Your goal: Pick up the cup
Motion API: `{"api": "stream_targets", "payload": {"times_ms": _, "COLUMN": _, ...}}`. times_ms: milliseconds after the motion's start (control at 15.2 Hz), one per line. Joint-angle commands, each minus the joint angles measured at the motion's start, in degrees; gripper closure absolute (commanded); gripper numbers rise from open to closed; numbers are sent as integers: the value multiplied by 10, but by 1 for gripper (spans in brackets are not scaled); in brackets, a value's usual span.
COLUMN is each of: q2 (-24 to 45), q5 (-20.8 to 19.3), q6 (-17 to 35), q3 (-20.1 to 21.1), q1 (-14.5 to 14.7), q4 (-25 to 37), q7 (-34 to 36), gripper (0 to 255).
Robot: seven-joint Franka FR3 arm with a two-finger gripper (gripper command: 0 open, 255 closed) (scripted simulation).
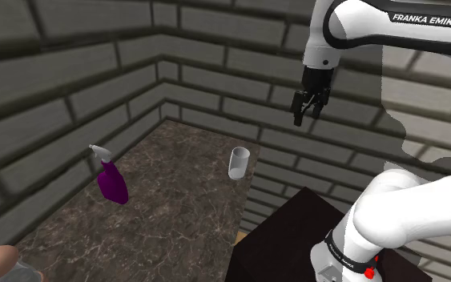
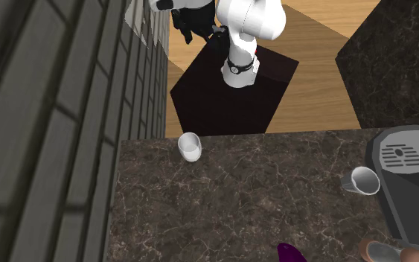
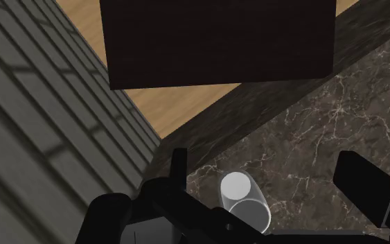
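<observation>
1. Wall: grey brick, running along two sides of the counter. Approach to the corner is limited by it.

2. Counter: dark veined stone, on which all the loose items are carried.

3. Stand: dark box on a wood floor, set against the counter's edge so that the near part of the surface can be reached.

4. Arm: white, raised high over the counter's near edge, with the hand pointed downward.

5. Coffee machine: dark, at the second exterior view's right, well apart from the stand.

6. Bottle: purple spray bottle, upright, well apart from the cup and not judged an obstacle.

7. Gripper: black, with its fingers spread wide and nothing held between them. In the wrist view the cup is seen below, closer to one finger than the other. A hover before descent is judged, and some centring seems called for.

8. Cup: pale, upright, mouth up, close to the counter's edge nearest the stand. It is judged the intended one, being under the hand.

9. Second cup: pale, upright just beside the coffee machine, far from the hand.
</observation>
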Motion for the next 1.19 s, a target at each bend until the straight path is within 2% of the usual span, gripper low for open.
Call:
{"api": "stream_targets", "payload": {"times_ms": 0, "q2": 0, "q5": 0, "q6": 0, "q3": 0, "q1": 0, "q4": 0, "q7": 0, "gripper": 0}}
{"api": "stream_targets", "payload": {"times_ms": 594, "q2": 94, "q5": 9, "q6": 208, "q3": -1, "q1": 30, "q4": -79, "q7": -35, "gripper": 0}}
{"api": "stream_targets", "payload": {"times_ms": 1122, "q2": 231, "q5": 23, "q6": 389, "q3": 3, "q1": 58, "q4": -93, "q7": -71, "gripper": 0}}
